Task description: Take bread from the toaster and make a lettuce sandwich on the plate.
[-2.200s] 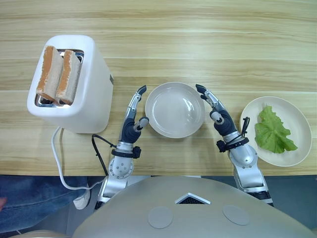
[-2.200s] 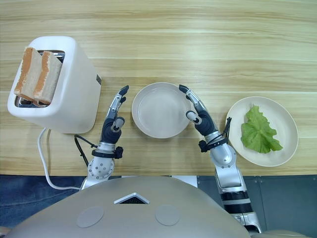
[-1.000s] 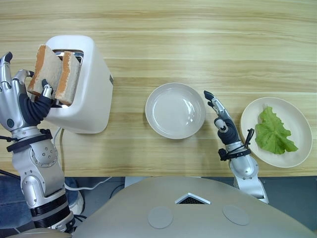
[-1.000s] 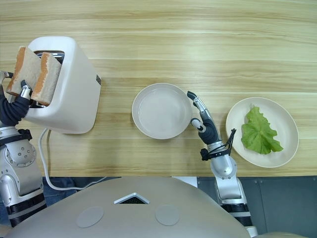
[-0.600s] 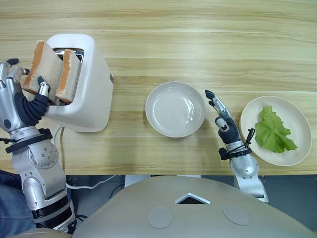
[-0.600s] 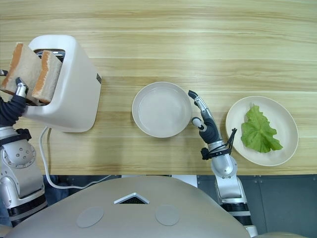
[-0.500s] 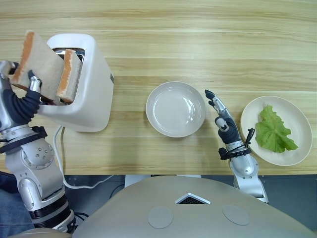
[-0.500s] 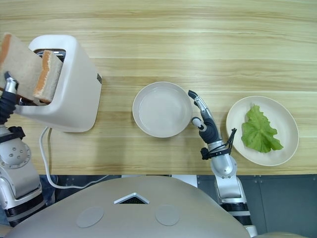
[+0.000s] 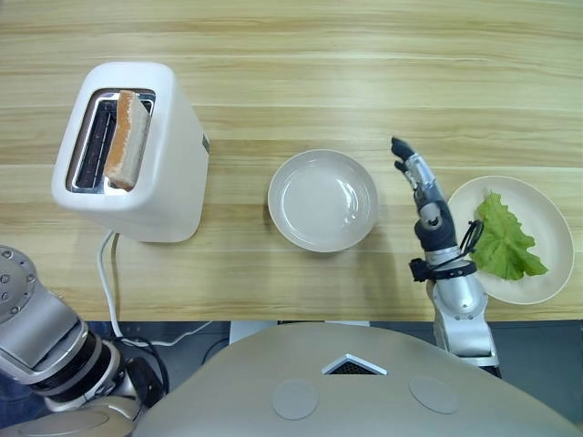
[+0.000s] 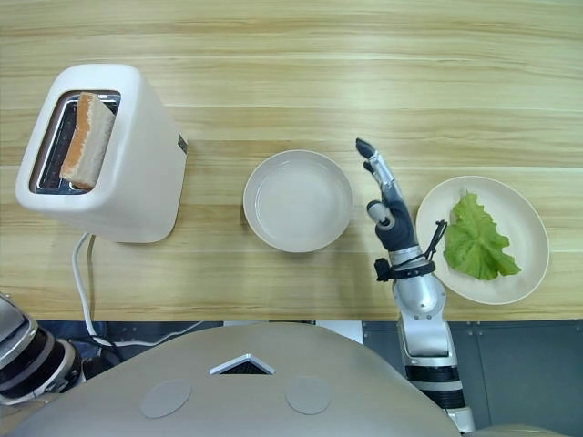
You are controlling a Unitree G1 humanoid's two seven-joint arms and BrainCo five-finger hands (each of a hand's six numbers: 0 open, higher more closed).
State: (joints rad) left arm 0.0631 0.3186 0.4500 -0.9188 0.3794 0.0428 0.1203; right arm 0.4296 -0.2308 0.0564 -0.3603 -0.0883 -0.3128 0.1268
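Observation:
A white toaster [image 9: 146,187] stands at the left of the wooden table. One slice of bread [image 9: 127,138] sticks up from its right slot, and the left slot is empty. An empty cream plate [image 9: 322,200] lies in the middle. At the right, a green lettuce leaf [image 9: 503,241] rests on a second cream plate [image 9: 548,208]. My right hand [image 9: 428,202] is between the two plates, open, fingers stretched away from me, holding nothing. My left forearm [image 9: 32,323] shows at the bottom left corner, below the table edge.
The toaster's white cord [image 9: 103,273] runs down over the near table edge at the left. The far half of the table is bare wood [image 9: 364,64].
My left hand pulled the left slice up out of the toaster and carried it off the picture's left side. My right hand shifted a little right and farther from me.

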